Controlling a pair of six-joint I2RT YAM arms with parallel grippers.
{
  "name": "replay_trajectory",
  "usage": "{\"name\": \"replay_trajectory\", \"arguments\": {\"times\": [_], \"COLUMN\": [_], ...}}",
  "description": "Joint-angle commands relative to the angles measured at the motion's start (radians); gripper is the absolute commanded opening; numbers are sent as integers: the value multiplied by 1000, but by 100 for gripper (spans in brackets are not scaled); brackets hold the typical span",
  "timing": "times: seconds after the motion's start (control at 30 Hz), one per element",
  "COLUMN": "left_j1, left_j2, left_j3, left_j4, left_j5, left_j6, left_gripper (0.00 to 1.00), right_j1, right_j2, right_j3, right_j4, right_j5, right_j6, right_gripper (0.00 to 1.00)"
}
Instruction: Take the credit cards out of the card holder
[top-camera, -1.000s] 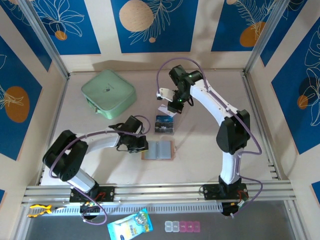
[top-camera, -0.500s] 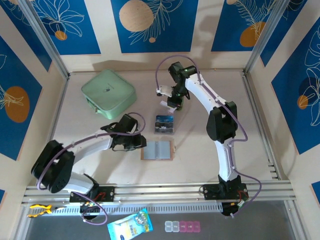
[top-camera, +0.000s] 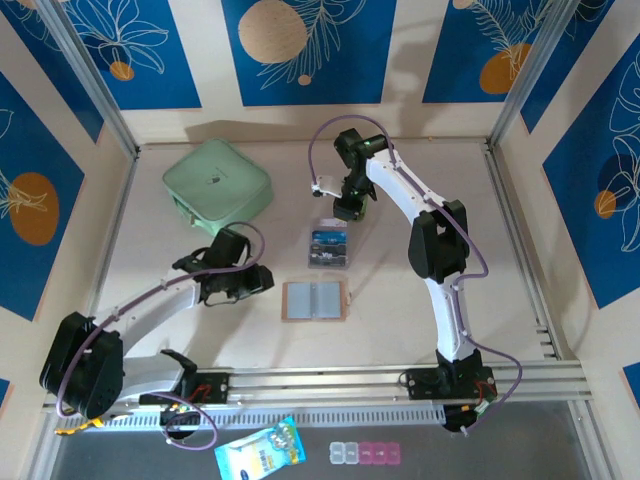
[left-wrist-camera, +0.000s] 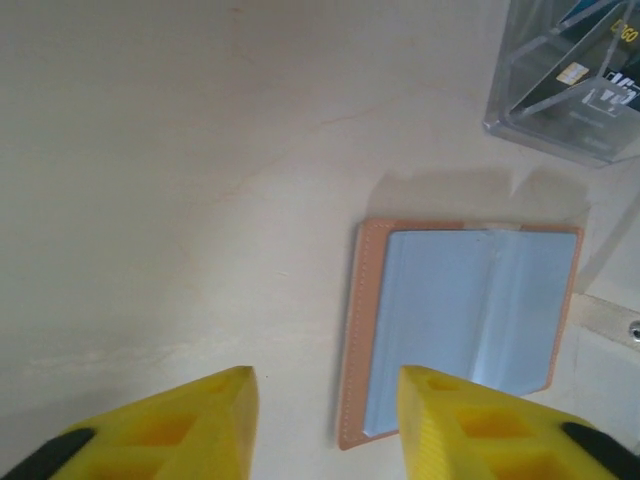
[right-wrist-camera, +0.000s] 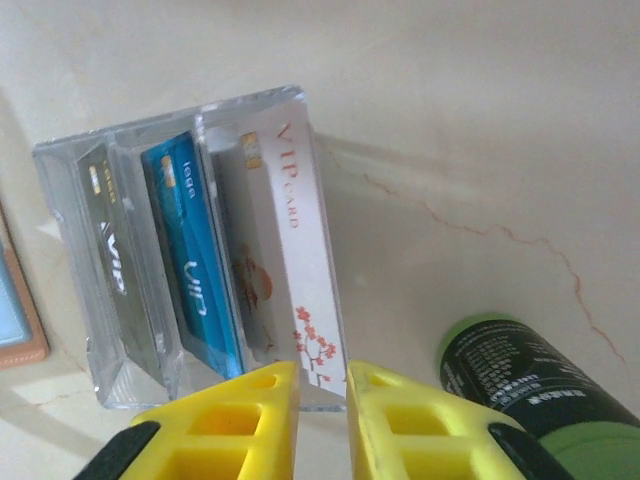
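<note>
The tan-pink card holder (top-camera: 315, 300) lies open and flat on the table, its grey sleeves (left-wrist-camera: 470, 315) facing up. Three credit cards stand in the slots of a clear plastic box (top-camera: 328, 246): a dark one (right-wrist-camera: 112, 262), a blue one (right-wrist-camera: 190, 275) and a white VIP one (right-wrist-camera: 303, 235). My right gripper (top-camera: 345, 211) hovers at the box's far end. Its jaws (right-wrist-camera: 323, 388) are open by a narrow gap, with the white card's end just beyond them. My left gripper (top-camera: 257, 281) is open over bare table left of the holder, with nothing between its fingers (left-wrist-camera: 325, 405).
A mint-green square case (top-camera: 217, 187) sits at the back left. A dark cylinder with a green rim (right-wrist-camera: 525, 385) stands just beside the right gripper. A blue packet (top-camera: 260, 452) and small pill boxes (top-camera: 365, 453) lie in front of the rail.
My left gripper pulled back to the left, away from the card holder, and opened. My right gripper brought the white card to the box, and its jaws have parted slightly.
</note>
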Motion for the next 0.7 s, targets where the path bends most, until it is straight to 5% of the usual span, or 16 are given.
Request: {"name": "replay_trajectory", "arguments": {"times": [0.0,0.1,0.2,0.23,0.33,0.67], "left_j1": [44,83,103,108,128,167], "left_j2": [-20,-26,-43,-46,-48,-64], "left_j3": [16,47,78,84,93,45], "left_j4": [-63,-99,-138,-143,-148,7], "left_j5": [-38,-83,-179,-210,-298,-693], "left_j6": [70,125,174,190,235,398], "left_gripper": [51,85,100,100,100,100], "right_j1": [-12,-24,-36,-41,-65,-222], "right_j2": [-120,-211,-316,-347,-446,-759], "right_j3": [-44,-160,-308,-353,-495,-1036], "right_j4": [52,149,259,288,377,792], "right_j5": [-15,-18,-7,-2,-10,100], "right_j6": [70,144,244,277,385,715], "right_gripper": [23,33,45,53,100,99]}}
